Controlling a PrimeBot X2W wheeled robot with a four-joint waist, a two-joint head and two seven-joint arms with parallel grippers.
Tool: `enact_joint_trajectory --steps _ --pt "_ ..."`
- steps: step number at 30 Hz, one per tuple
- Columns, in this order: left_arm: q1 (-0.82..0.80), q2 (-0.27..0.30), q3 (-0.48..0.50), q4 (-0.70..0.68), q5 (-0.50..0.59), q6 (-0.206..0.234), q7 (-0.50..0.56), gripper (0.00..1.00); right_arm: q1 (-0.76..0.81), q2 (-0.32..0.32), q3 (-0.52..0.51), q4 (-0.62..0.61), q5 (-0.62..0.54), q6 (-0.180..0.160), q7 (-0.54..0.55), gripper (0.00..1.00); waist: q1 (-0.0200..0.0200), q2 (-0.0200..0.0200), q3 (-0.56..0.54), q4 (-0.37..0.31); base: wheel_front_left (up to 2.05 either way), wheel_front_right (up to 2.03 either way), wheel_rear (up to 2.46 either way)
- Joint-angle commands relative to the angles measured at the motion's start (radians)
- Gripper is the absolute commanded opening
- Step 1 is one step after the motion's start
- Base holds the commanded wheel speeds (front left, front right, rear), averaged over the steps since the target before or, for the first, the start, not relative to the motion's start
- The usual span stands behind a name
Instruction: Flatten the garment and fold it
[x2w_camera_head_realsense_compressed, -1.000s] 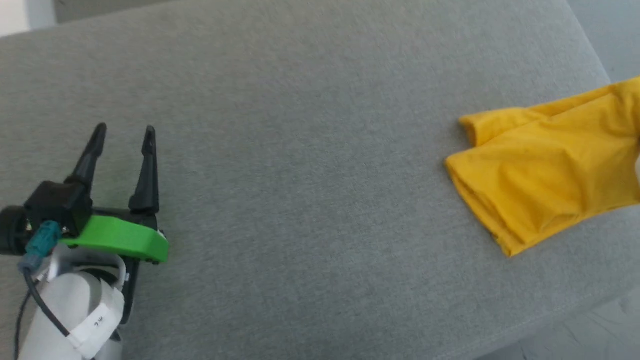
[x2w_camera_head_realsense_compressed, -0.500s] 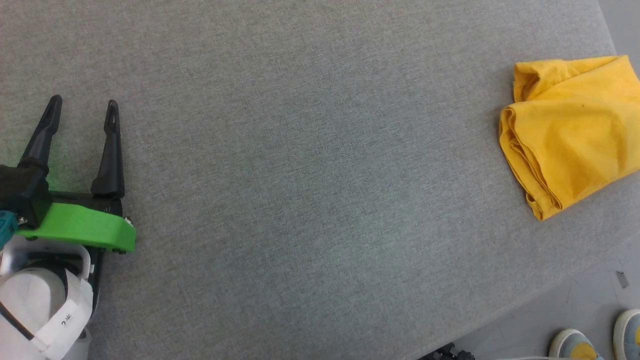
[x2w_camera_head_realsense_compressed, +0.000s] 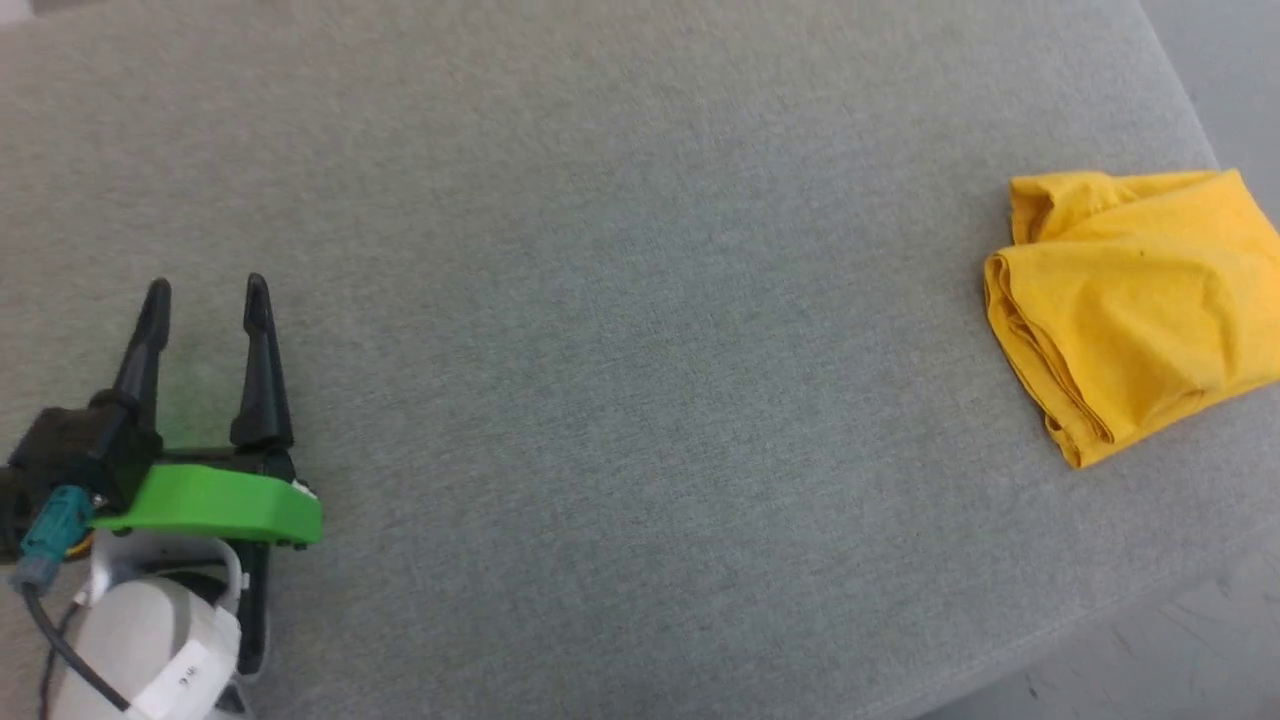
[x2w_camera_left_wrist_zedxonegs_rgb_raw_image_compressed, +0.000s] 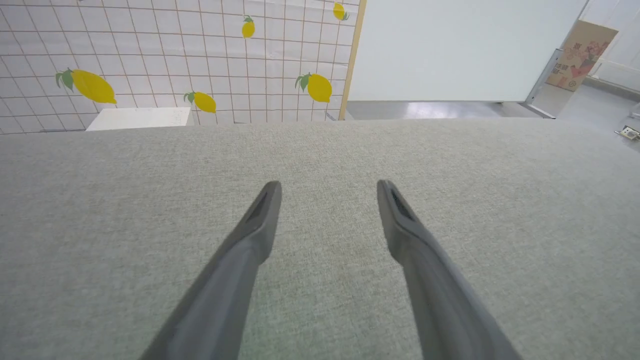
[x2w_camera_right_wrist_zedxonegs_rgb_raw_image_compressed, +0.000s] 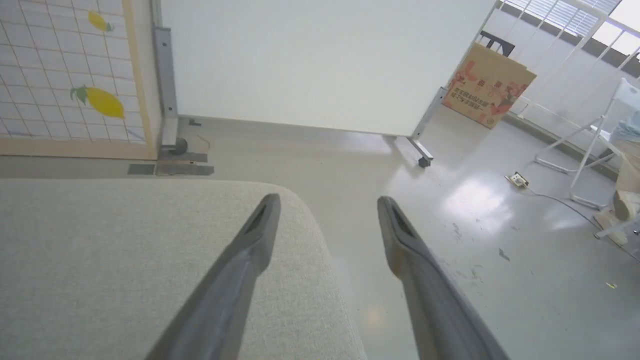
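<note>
Garment bundled, folded edge facing left, left gripper and right gripper spread, empty

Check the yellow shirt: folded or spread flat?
Folded, not spread: the shirt lies in a compact bundle, stacked layers showing along its left edge.

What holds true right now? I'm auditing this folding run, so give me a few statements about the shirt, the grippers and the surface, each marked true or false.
1. The mustard-yellow cotton T-shirt lies near the right edge of the grey fabric surface in the head view. True.
2. The left gripper is shut on the T-shirt. False: it is open, far from the shirt, with nothing between its fingers.
3. The right gripper is open. True.
4. The T-shirt is spread out flat. False: it lies in a layered bundle.
</note>
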Motion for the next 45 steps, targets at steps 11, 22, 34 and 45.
enact_joint_trajectory --steps 11,22,34,45 --pt "0.022 -0.101 -0.03 0.143 -0.052 0.0 -0.105 1.0 0.146 0.236 0.075 -0.29 0.163 -0.002 -0.298 1.0 0.0 -0.0001 -0.286 0.28 0.0 0.0 0.0" --pt "0.044 -0.152 -0.011 0.217 -0.058 0.0 -0.138 1.0 0.436 0.437 0.042 -0.328 0.043 -0.002 -0.364 1.0 0.0 -0.0001 -0.426 0.39 0.0 0.0 0.0" --pt "0.112 -0.166 0.001 0.212 0.051 0.016 -0.141 1.0 0.707 0.445 0.067 -0.303 0.022 -0.002 -0.365 1.0 0.0 -0.0001 -0.495 0.406 0.0 0.0 0.0" --pt "0.143 -0.186 -0.035 0.311 0.099 0.024 -0.141 1.0 0.785 0.445 0.057 -0.225 -0.065 -0.002 -0.365 1.0 0.0 -0.0001 -0.506 0.403 0.0 0.0 0.0"
